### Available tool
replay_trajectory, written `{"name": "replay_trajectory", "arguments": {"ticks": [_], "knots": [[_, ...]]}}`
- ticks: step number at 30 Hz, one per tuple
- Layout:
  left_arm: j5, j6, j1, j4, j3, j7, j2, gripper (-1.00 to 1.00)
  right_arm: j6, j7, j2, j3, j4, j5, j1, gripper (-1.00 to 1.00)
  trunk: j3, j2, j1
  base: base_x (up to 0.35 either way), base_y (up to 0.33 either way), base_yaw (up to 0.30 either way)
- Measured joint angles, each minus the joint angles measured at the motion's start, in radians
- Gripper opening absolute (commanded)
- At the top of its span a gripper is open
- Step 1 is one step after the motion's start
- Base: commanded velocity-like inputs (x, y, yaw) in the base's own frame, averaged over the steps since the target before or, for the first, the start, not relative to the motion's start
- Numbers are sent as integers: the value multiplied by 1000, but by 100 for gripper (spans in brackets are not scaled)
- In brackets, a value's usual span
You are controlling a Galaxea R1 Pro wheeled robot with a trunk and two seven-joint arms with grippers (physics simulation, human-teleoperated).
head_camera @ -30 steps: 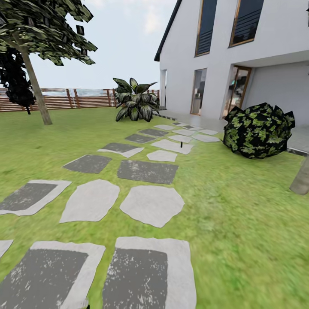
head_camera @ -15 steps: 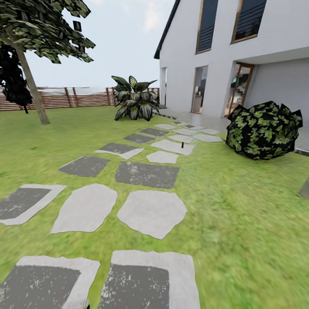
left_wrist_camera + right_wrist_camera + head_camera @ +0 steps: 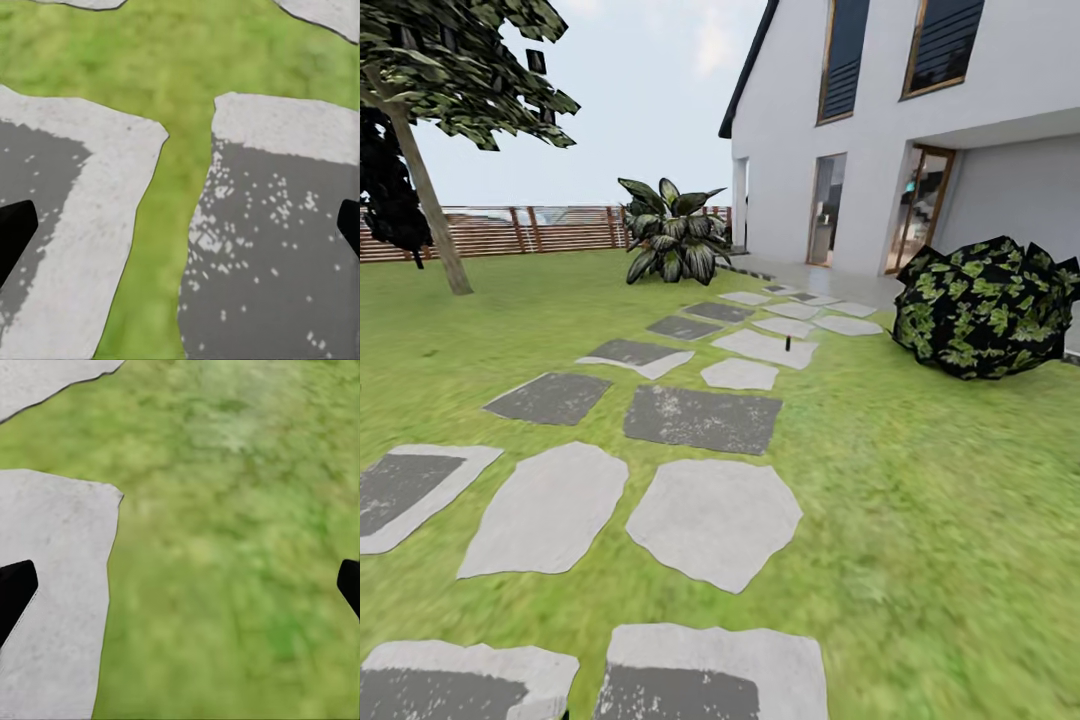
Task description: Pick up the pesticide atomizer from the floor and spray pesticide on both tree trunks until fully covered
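While the head camera is looking out over the garden lawn (image 3: 950,520), a path of grey stepping stones (image 3: 712,520) is running from the near ground toward a white house (image 3: 880,130). A small dark upright object (image 3: 787,344), too small to identify, is standing on one of the far stones near the house; it may be the atomizer, but I cannot tell. A tree (image 3: 455,60) with a leaning grey-tan trunk (image 3: 428,195) is rising at the far left, in front of the brown slat fence (image 3: 510,230). A broad-leaved plant (image 3: 672,232) is sitting beside the house corner, and a round dark bush (image 3: 988,308) is sitting on the grass to the right.

The left gripper (image 3: 180,232) is hanging wide open over two grey stones (image 3: 277,247) parted by a strip of grass, with both black fingertips (image 3: 13,229) showing at the edges and nothing between them. The right gripper (image 3: 180,592) is likewise spread wide and empty, hovering above grass (image 3: 240,547) beside a pale stone (image 3: 52,585).
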Motion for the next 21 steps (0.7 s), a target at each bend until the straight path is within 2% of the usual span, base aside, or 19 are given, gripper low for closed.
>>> {"name": "replay_trajectory", "arguments": {"ticks": [21], "knots": [[0,0,0,0,-1,0,-1,100,0,-1,0,-1,0,0,0,100,0,0,0,335,0,0]]}}
